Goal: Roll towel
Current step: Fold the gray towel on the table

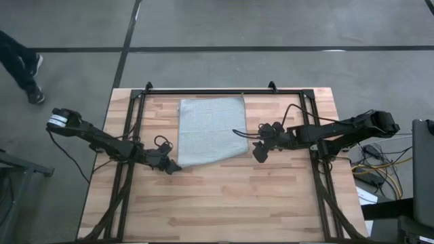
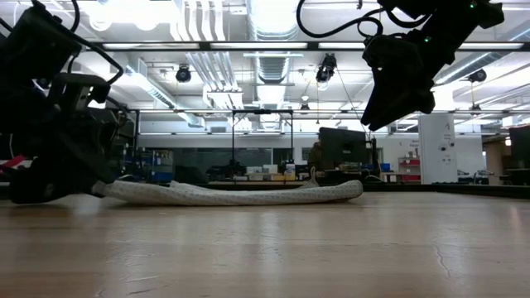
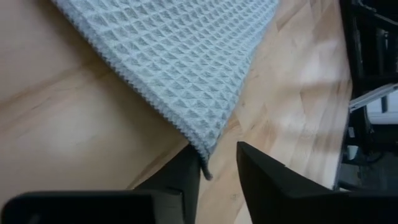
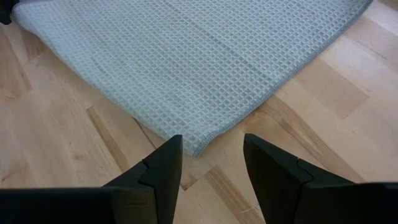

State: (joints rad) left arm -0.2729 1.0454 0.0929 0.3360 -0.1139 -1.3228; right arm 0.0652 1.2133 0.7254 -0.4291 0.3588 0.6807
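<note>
The towel (image 1: 211,131) lies spread flat on the wooden worktop (image 1: 224,203), toward its far edge and roughly midway across, with nothing rolled yet. The step in hand looks like the opening grasp: both arms are set at the towel's 2 near corners so the near edge can be lifted and turned over to start the roll.

The left gripper (image 3: 217,168) sits low at the near-left corner. In the left wrist view its 2 fingers (image 3: 267,177) straddle the very tip of that corner with a narrow gap; they stand apart, and whether they already pinch the cloth cannot be told. The left arm reaches in low from the worktop's left side, its wrist almost on the wood in the low view.

The right gripper (image 4: 211,168) hangs above the worktop at the near-right corner, clearly off the surface in the low view. Its fingers (image 4: 283,177) are open, with the corner tip lying between and just ahead of them, untouched. The right arm stretches in from the right side, tilted down toward the cloth.

The next move probably calls for the right gripper to descend onto its corner and close, and for both corners to be held firmly and evenly, or the soft fabric may slip or roll askew
</note>
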